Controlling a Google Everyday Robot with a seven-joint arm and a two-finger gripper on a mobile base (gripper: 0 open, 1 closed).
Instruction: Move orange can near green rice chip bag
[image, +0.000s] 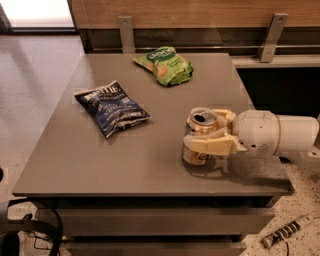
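Orange can (200, 123) upright just above tabletop (150, 167), front right, well apart from green rice chip bag (165, 65) at back. Pincer (204, 134) clamped around can, one finger each side. Arm enters horizontally from right, low.

1 high camera overlooks table (150, 165); jaws just right of centre.
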